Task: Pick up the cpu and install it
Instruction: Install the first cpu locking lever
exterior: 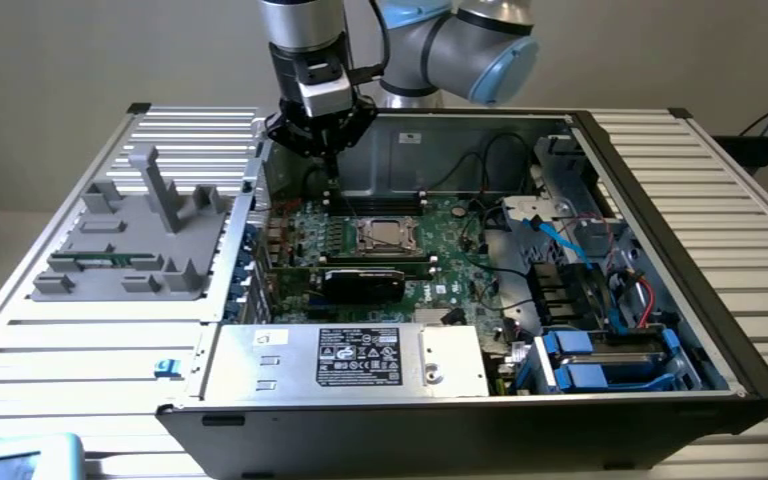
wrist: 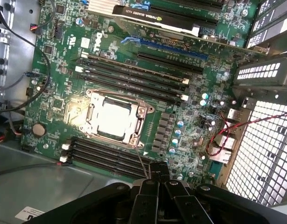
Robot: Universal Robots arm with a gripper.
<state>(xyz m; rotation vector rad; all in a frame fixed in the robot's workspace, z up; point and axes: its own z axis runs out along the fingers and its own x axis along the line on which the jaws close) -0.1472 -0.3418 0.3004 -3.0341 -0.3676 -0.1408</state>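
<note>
Silvery cpu (wrist: 113,122) sat flush at the motherboard (wrist: 50,107) centre, so I judged my shut, empty hand (wrist: 158,176) should hang clear.

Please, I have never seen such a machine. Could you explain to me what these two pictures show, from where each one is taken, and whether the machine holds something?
The machine is a robot arm with a grasping part, the end effector, at its tip. One picture comes from a camera standing off the arm; the other from a camera on the wrist, looking down past the end effector. On the ribbed metal table lies an open computer case, its green motherboard exposed. The end effector hangs above the board, shut, and I see nothing in it. The cpu, a silvery square, seems to sit in its socket frame already. On the exterior view's left stands a grey plastic tray.
</note>
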